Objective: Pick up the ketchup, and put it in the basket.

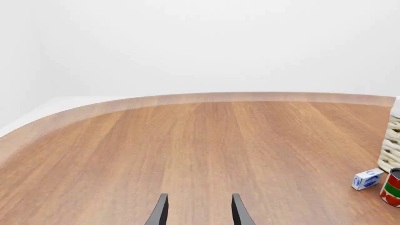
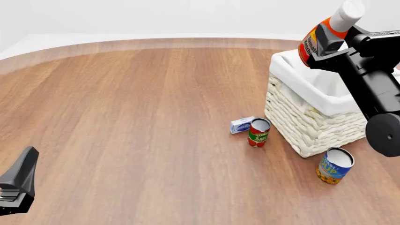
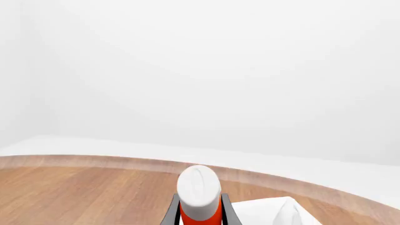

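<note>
The ketchup (image 2: 320,33), a red bottle with a white cap (image 2: 347,13), hangs tilted in the air over the basket (image 2: 312,117), with my right gripper (image 2: 326,38) shut on its body. In the right wrist view the ketchup (image 3: 200,213) stands between the two dark fingers (image 3: 229,212), white cap toward the camera, and a corner of the basket liner (image 3: 275,212) shows below. The basket is a white woven one with a cloth liner, at the right of the table. My left gripper (image 1: 198,213) stands open over bare wood far to the left.
A red-and-green can (image 2: 258,132) and a small blue-and-white box (image 2: 241,124) lie just left of the basket. A blue-and-yellow can (image 2: 334,165) stands in front of it. The table's curved far edge (image 2: 162,42) runs along the back.
</note>
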You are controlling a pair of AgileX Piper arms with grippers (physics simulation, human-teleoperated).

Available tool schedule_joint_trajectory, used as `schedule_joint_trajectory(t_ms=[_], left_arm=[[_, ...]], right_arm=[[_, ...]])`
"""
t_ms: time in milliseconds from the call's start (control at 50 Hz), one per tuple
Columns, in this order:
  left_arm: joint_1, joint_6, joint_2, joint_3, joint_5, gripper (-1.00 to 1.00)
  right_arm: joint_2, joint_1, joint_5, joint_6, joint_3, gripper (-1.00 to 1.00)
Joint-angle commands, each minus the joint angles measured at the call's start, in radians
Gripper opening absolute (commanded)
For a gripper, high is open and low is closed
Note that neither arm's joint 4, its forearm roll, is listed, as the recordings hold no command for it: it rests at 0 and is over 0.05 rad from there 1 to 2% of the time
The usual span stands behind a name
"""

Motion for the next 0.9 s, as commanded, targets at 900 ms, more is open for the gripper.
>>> schedule_joint_trajectory(t_ms=[900], left_arm=[[0.000, 0.000, 0.000, 0.000, 0.000, 1.00]], right_arm=[[0.136, -0.151, 0.128, -0.024, -0.111, -1.00]])
